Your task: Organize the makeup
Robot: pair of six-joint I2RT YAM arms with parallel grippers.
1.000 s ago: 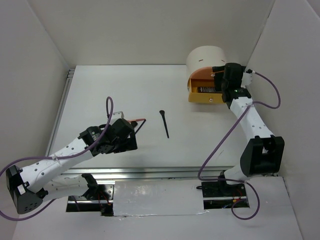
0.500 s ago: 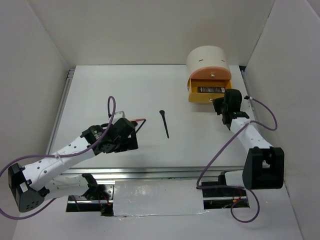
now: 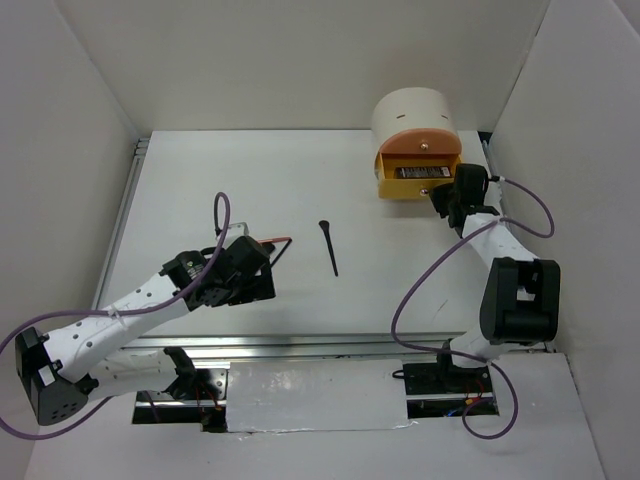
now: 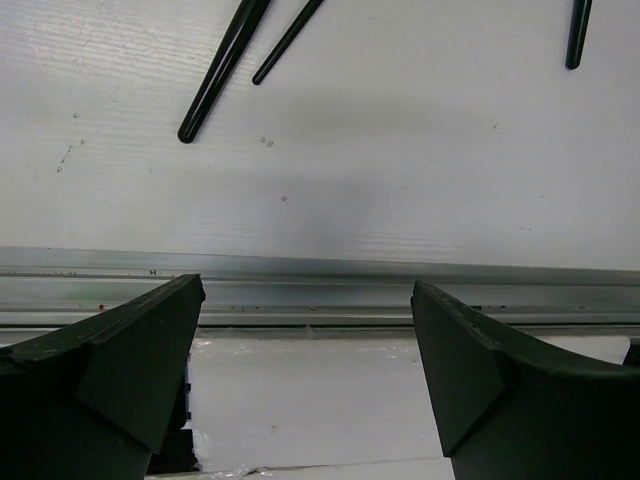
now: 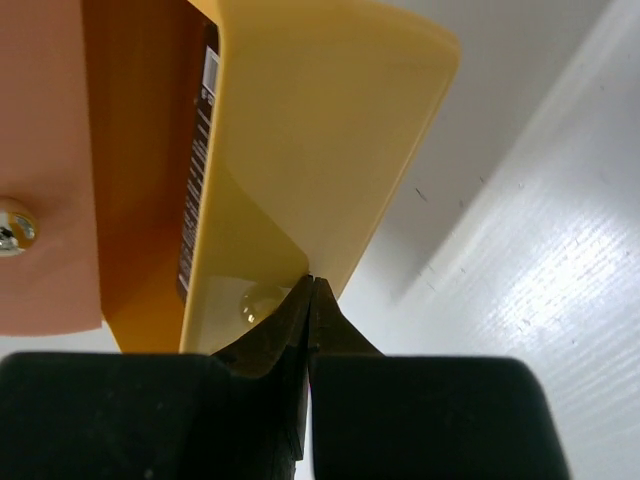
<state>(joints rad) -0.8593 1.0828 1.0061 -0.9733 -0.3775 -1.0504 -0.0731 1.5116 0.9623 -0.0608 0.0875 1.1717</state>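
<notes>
Right tool pinched closed, empty, tips against yellow drawer front beside knob; may skid off, leaving drawer ajar. Left tool wide, empty, far from drawer.

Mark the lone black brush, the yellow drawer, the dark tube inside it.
lone black brush (image 3: 330, 250): top view, mid-handle.
yellow drawer (image 3: 405, 193): top view, front wall.
dark tube (image 3: 420, 171): top view, its middle.

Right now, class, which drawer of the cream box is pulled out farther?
The yellow drawer: it sticks out past the orange drawer above it, and a dark tube lies in its open tray.
</notes>
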